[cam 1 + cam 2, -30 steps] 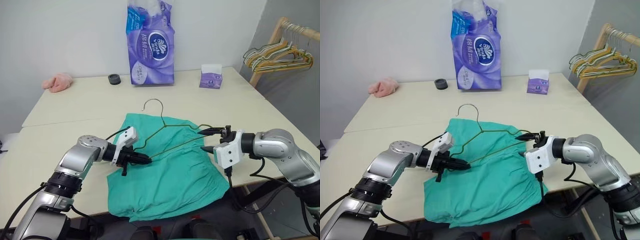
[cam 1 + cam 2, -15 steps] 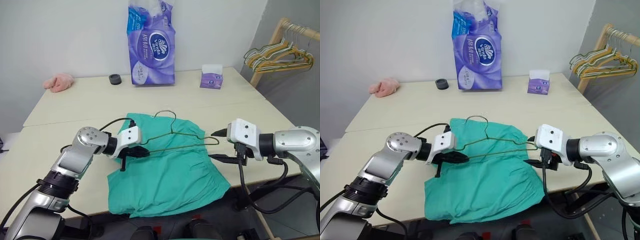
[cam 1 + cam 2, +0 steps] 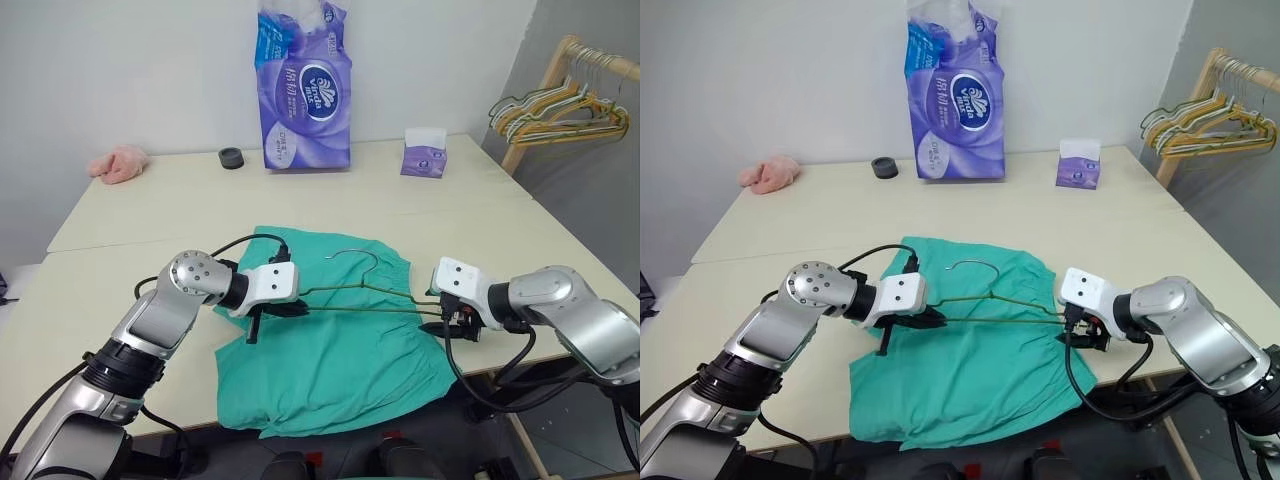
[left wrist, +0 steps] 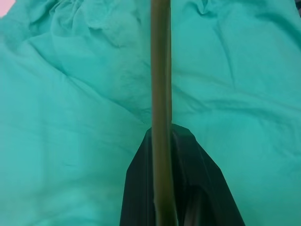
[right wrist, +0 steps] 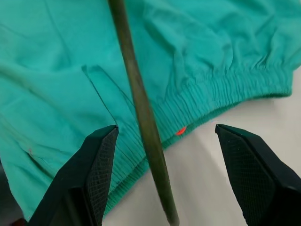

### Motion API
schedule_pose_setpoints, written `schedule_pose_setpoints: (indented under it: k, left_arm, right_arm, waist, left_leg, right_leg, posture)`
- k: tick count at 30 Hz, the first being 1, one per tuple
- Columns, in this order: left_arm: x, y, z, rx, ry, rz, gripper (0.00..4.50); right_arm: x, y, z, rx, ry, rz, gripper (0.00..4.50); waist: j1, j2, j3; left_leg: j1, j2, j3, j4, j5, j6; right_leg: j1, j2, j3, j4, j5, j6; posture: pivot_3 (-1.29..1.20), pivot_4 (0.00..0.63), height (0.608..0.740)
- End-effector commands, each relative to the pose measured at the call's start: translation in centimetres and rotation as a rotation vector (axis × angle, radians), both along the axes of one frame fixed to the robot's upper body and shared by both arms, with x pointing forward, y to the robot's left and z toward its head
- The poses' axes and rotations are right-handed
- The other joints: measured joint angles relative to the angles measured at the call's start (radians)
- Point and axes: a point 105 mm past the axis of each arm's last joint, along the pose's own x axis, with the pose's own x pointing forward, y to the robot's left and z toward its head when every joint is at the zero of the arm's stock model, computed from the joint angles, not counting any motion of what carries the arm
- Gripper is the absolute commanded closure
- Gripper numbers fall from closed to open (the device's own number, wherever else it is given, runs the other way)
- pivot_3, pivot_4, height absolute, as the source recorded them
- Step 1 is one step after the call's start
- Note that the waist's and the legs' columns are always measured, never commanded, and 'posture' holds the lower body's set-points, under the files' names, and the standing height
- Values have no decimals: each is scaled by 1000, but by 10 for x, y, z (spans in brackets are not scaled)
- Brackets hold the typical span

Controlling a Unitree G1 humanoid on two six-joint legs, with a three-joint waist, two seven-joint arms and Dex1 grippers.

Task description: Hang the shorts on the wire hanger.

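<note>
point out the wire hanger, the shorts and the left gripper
wire hanger (image 3: 352,254), left eye view, on the hook curve.
shorts (image 3: 340,370), left eye view, on the flat cloth below the wire.
left gripper (image 3: 297,309), left eye view, at the black tips shut on the wire.

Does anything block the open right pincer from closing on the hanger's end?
Nothing visible. The hanger wire runs bare between the right pincer's open fingers, above the shorts. The left pincer grips the other end.

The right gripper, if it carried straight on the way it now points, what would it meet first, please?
Probably the wire hanger, which passes between its open fingers; just beyond lies the waistband of the shorts. Depth is hard to judge.
</note>
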Motion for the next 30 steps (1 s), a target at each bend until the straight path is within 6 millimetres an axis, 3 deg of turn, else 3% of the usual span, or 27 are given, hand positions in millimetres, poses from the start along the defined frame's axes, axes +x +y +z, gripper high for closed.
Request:
schedule_pose_setpoints:
  k: [1, 8, 10, 18, 25, 28, 30]
  left_arm:
    - [2, -6, 10, 0, -54, -32, 4500]
    - [0, -8, 7, 2, -45, -39, 4500]
    - [1, -8, 6, 4, -47, -38, 4500]
    - [-1, -13, 1, -56, 4, -13, 4500]
    - [7, -24, 14, -214, -3, 25, 2667]
    - [14, -16, 18, -250, -9, 68, 1771]
    - [17, -8, 20, -267, 9, 98, 1771]
  right_arm:
    - [3, 4, 10, -6, -41, 35, 1541]
    - [-1, 6, 3, -19, -23, 58, 4067]
    - [-2, 8, 2, -16, -17, 62, 4429]
    - [-7, 11, 2, -19, -14, 85, 4429]
    - [-9, 5, 3, -17, -13, 62, 4500]
    - [-10, 0, 2, -13, -6, 36, 4500]
    - [-12, -4, 2, -8, 0, 16, 4500]
  waist:
    - [-2, 0, 0]
    - [-3, 0, 0]
    - [-3, 0, 0]
    - [-3, 0, 0]
    - [-4, 0, 0]
    - [-4, 0, 0]
    - [-6, 0, 0]
  left_leg:
    - [0, 0, 0, 0, 0, 0]
    - [0, 0, 0, 0, 0, 0]
    - [0, 0, -1, 0, 0, 0]
    - [0, 0, -1, 0, 0, 0]
    - [0, 0, -1, 0, 0, 0]
    - [0, 0, -1, 0, 0, 0]
    - [0, 0, -1, 0, 0, 0]
  right_leg:
    - [0, 0, 0, 0, 0, 0]
    - [0, 0, 0, 0, 0, 0]
    - [0, 0, 0, 0, 0, 0]
    - [0, 0, 0, 0, 0, 0]
    - [0, 0, -1, 0, 0, 0]
    - [0, 0, 0, 0, 0, 0]
    - [0, 0, -1, 0, 0, 0]
  posture:
    - [-96, 30, 740]
    - [-98, 29, 740]
    - [-99, 29, 740]
    - [-105, 28, 740]
    - [-111, 26, 740]
    - [-122, 24, 740]
    - [-125, 24, 740]
